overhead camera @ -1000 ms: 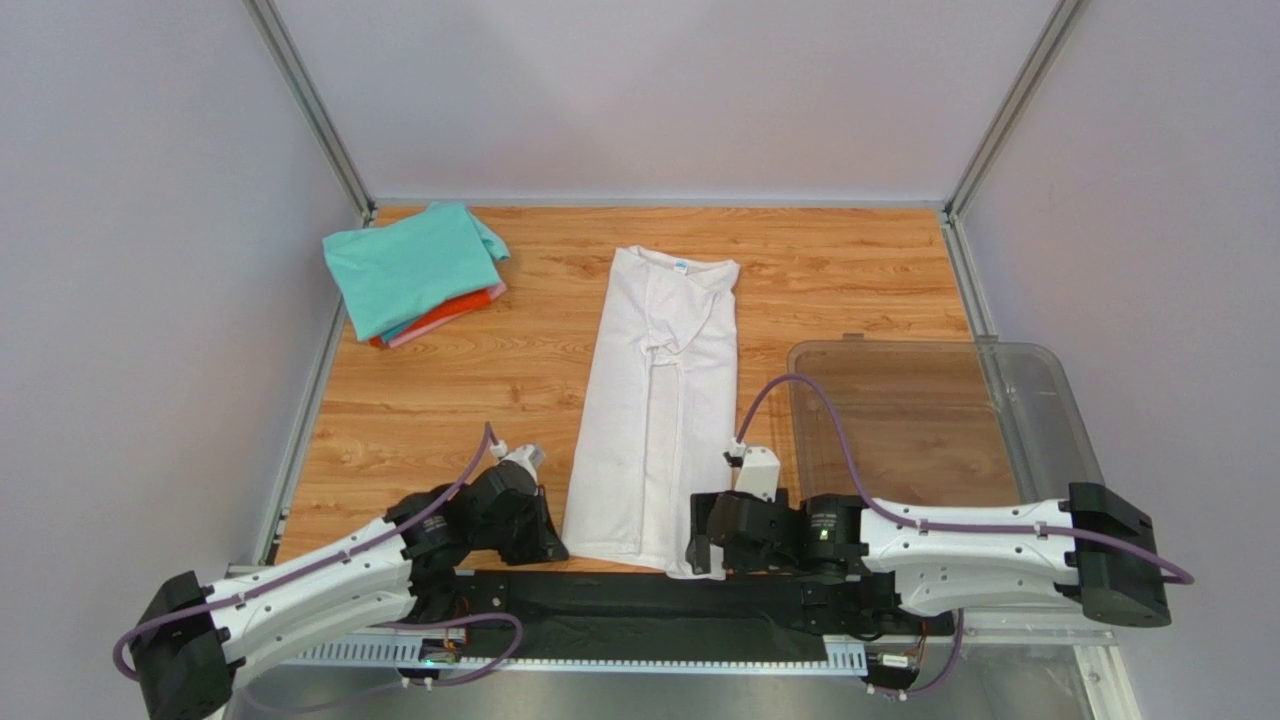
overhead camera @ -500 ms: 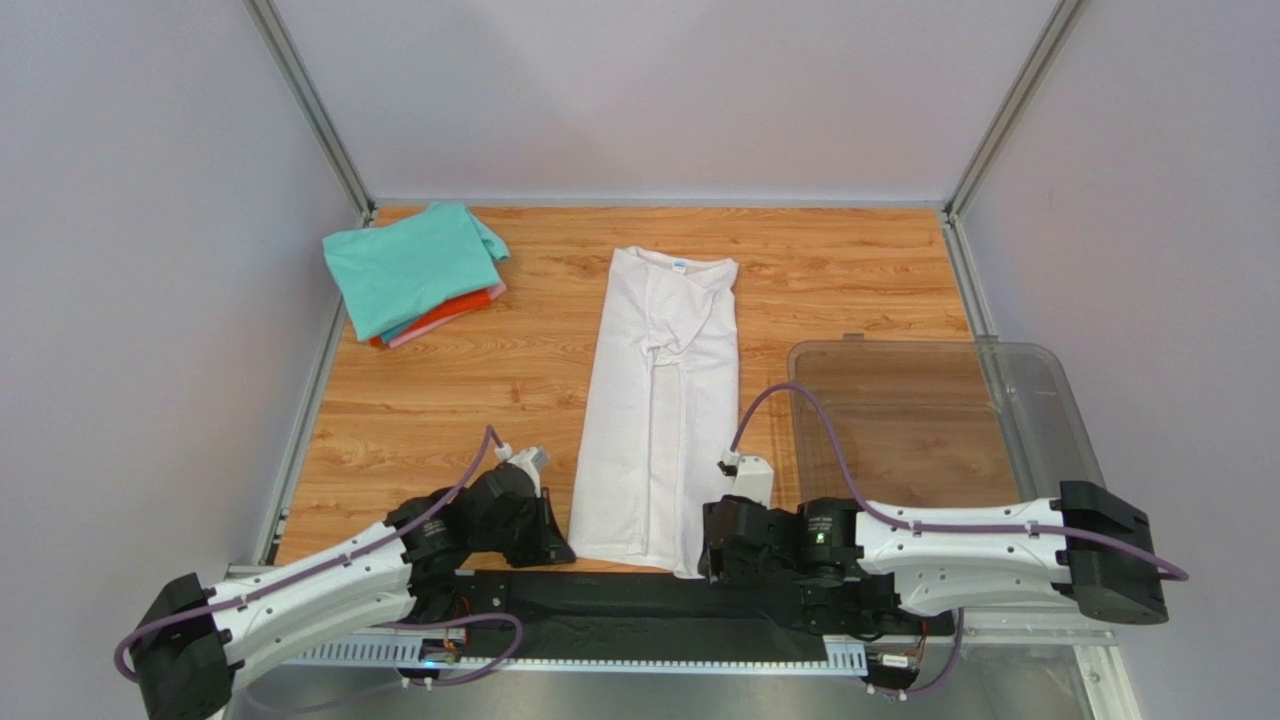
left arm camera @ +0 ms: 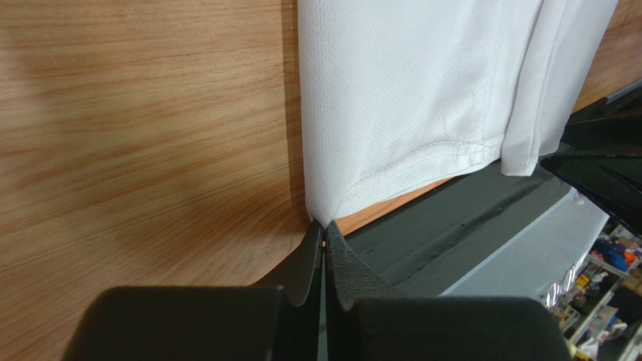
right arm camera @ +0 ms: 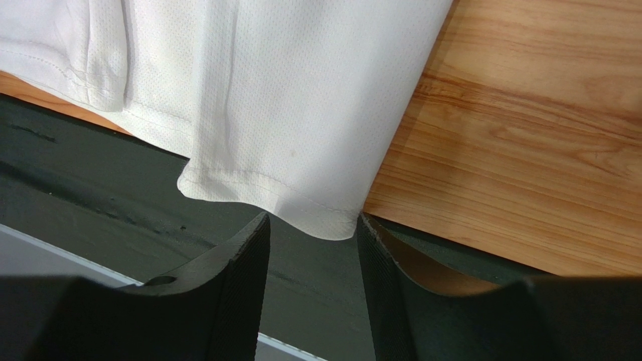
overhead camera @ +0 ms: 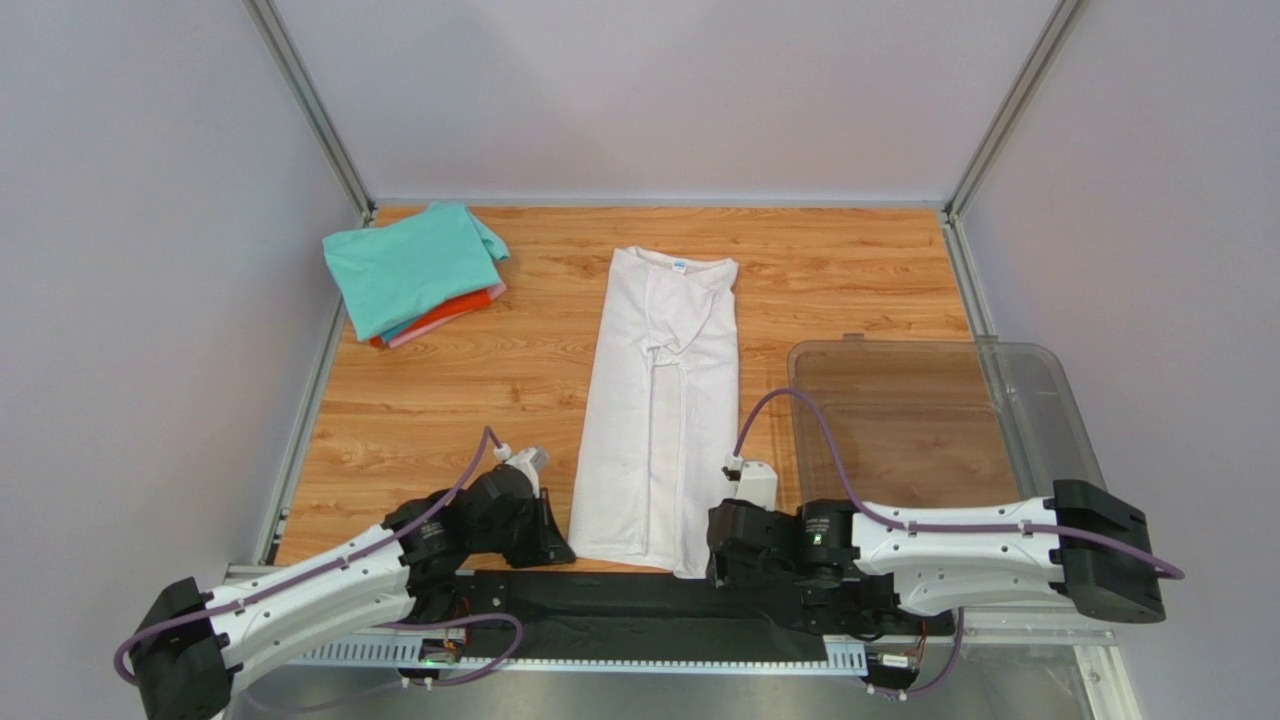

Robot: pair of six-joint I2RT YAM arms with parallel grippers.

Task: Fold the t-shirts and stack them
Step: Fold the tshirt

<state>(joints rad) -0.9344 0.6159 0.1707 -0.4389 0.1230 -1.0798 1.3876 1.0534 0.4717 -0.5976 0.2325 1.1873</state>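
The white t-shirt (overhead camera: pixel 661 405) lies folded into a long strip down the middle of the wooden table (overhead camera: pixel 451 405), collar at the far end. My left gripper (overhead camera: pixel 559 543) is at its near left hem corner; in the left wrist view the gripper (left arm camera: pixel 325 229) is shut with the shirt (left arm camera: pixel 399 98) corner pinched at its tips. My right gripper (overhead camera: pixel 709 558) is open at the near right hem corner; in the right wrist view the gripper (right arm camera: pixel 313 226) has the shirt (right arm camera: pixel 301 98) corner between its fingertips (right arm camera: pixel 252 237), not gripped. A folded stack with the teal shirt (overhead camera: pixel 413 267) on top, pink and orange-red edges below, sits far left.
A clear plastic bin (overhead camera: pixel 932 420) lies on the right side of the table, next to my right arm. A black strip (overhead camera: pixel 661 600) runs along the table's near edge under the shirt's hem. Metal frame posts and grey walls enclose the table.
My right gripper has shifted slightly nearer, settling at the shirt's near right corner. My left gripper has stayed at the near left corner. The shirt has not moved.
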